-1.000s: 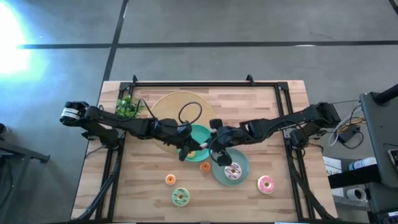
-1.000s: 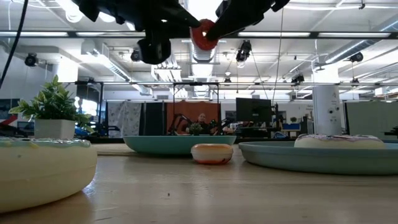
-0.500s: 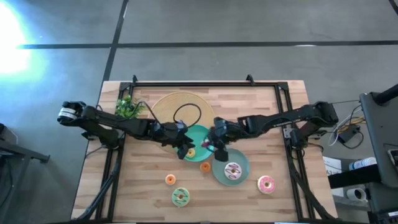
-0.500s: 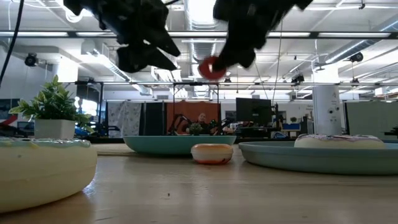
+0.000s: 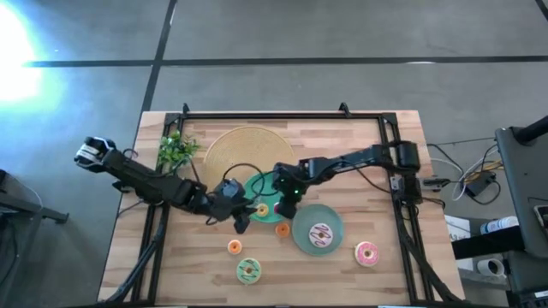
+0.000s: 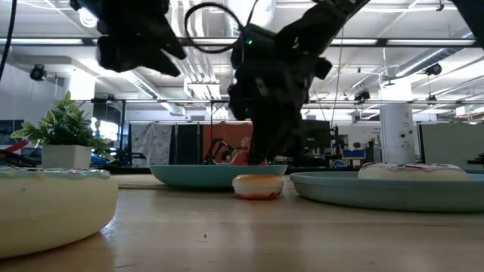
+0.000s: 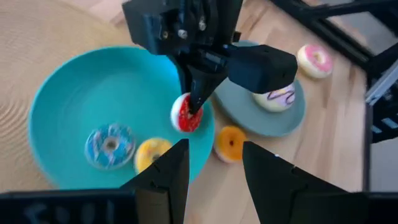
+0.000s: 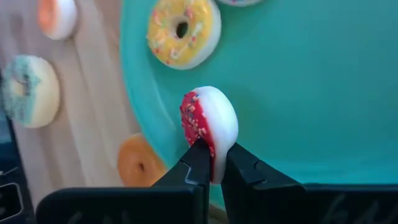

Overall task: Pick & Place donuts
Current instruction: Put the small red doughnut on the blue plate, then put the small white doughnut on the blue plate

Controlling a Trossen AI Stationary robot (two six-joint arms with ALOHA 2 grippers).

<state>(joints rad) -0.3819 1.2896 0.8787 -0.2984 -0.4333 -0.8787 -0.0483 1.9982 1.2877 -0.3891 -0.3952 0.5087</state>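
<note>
The right gripper (image 8: 212,163) pinches the red donut (image 8: 208,127) by its edge, standing up, just over the teal plate (image 8: 323,93) near the yellow donut (image 8: 181,28). If it lets go like that, the donut might roll off the plate. The left gripper (image 7: 212,163) moves away, fingers apart, holding nothing.

Eight donuts (image 7: 187,113), two teal plates (image 5: 328,242), one woven disc (image 5: 231,147), one plant (image 5: 175,147), two grippers (image 5: 287,195).
</note>
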